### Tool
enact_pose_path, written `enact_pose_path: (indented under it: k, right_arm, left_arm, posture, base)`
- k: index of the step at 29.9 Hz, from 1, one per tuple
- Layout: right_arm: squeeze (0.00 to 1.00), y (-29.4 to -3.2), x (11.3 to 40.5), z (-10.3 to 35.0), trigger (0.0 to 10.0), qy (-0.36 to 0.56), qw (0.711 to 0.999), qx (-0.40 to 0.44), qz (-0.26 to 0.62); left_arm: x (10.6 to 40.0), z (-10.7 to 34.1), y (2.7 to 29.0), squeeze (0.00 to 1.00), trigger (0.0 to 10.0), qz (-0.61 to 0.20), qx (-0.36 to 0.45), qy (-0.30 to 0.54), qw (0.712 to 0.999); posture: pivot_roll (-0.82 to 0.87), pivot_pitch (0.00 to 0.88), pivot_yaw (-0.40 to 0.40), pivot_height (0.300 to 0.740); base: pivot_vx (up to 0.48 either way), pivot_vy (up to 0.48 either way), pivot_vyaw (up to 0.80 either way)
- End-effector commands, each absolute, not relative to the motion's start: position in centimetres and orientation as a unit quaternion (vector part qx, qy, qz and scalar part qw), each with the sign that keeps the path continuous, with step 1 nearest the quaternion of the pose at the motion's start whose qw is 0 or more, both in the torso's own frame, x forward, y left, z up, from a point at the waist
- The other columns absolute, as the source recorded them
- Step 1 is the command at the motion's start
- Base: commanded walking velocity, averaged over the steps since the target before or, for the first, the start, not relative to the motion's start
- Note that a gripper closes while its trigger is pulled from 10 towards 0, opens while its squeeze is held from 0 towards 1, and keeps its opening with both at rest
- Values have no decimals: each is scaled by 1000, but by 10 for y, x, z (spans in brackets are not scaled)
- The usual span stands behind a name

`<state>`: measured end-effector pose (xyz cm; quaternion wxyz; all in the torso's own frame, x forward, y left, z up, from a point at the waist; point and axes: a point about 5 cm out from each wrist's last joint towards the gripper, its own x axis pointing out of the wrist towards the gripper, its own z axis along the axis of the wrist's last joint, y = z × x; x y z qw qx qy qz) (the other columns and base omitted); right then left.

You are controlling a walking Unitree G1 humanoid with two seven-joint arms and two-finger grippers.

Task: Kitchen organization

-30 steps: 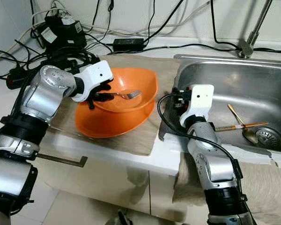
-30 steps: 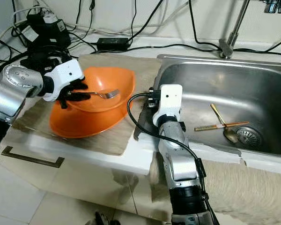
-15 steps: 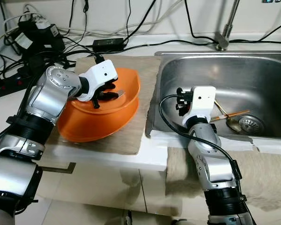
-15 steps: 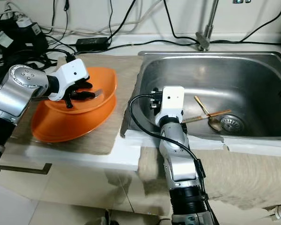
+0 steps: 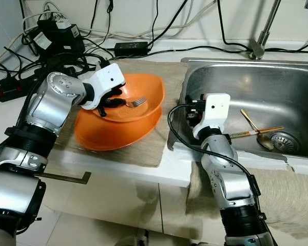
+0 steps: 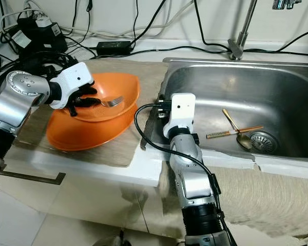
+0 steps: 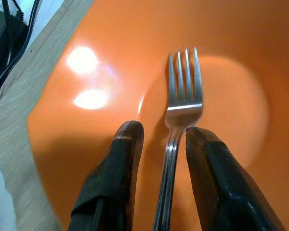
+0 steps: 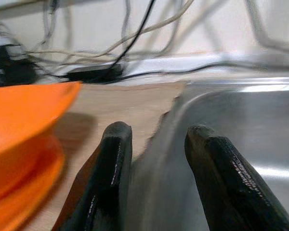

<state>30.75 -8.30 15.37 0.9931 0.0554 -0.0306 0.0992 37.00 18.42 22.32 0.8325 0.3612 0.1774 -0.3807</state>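
Fork [image 7: 183,103]: light, stiff, slippery steel; handle between the left pincer's open fingers, not gripped, tines inside the orange bowl [image 5: 143,97] at the desk's 9 o'clock. Right pincer [image 8: 156,144]: parted, empty, at the sink [image 5: 292,97] rim.

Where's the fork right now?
The fork sits between the left hand's fingers, tines over the inside of the upper orange bowl, on the mat left of the sink.
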Motion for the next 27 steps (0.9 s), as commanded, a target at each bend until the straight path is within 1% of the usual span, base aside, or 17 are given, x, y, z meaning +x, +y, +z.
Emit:
enact_pose_path:
  k: [1,10,16,17,18,19,20,21,22,23,26,27]
  right_arm:
    - [0,-73,307,158,10000,-23,987,88,135]
    - [0,-71,307,163,10000,-20,981,107,158]
    - [0,-60,305,171,10000,0,958,183,220]
    - [0,-58,304,173,10000,3,954,190,231]
    - [0,-57,304,174,10000,4,951,194,240]
    - [0,-57,303,177,10000,3,947,196,252]
    - [0,-56,302,180,10000,3,944,197,265]
    - [0,-55,300,187,10000,2,935,189,300]
    - [0,-55,300,187,10000,2,935,189,300]
    - [0,-56,296,195,10000,-3,928,182,326]
    - [0,-58,293,200,10000,-2,923,176,342]
    - [0,-58,290,199,10000,7,917,174,358]
  left_arm:
    - [370,226,192,0,10000,-374,374,186,828]
    - [368,219,195,0,10000,-384,377,201,818]
    - [368,215,195,0,10000,-395,389,212,805]
    - [368,215,195,0,5451,-395,389,213,804]
    - [368,214,194,0,4196,-395,390,213,804]
    - [368,214,194,0,431,-396,390,214,803]
    - [368,213,194,0,0,-396,391,214,803]
    - [369,213,193,0,0,-396,391,215,802]
    - [369,213,193,0,0,-396,391,215,802]
    - [370,213,193,0,0,-396,392,216,802]
    - [371,213,193,0,0,-394,392,217,802]
    - [372,214,192,0,0,-393,390,216,805]
  posture:
    - [40,0,107,740]
    - [46,0,106,740]
    - [48,1,107,740]
    - [48,2,108,740]
    - [47,2,109,740]
    - [48,3,110,740]
    - [47,3,110,740]
    - [46,3,111,740]
    - [46,3,111,740]
    - [43,4,114,740]
    - [41,5,114,740]
    - [39,6,115,740]
  base:
    - [0,0,0]
    - [0,0,0]
    - [0,0,0]
    - [0,0,0]
    - [0,0,0]
    - [0,0,0]
    - [0,0,0]
    - [0,0,0]
    - [0,0,0]
    - [0,0,0]
    - [0,0,0]
    - [0,0,0]
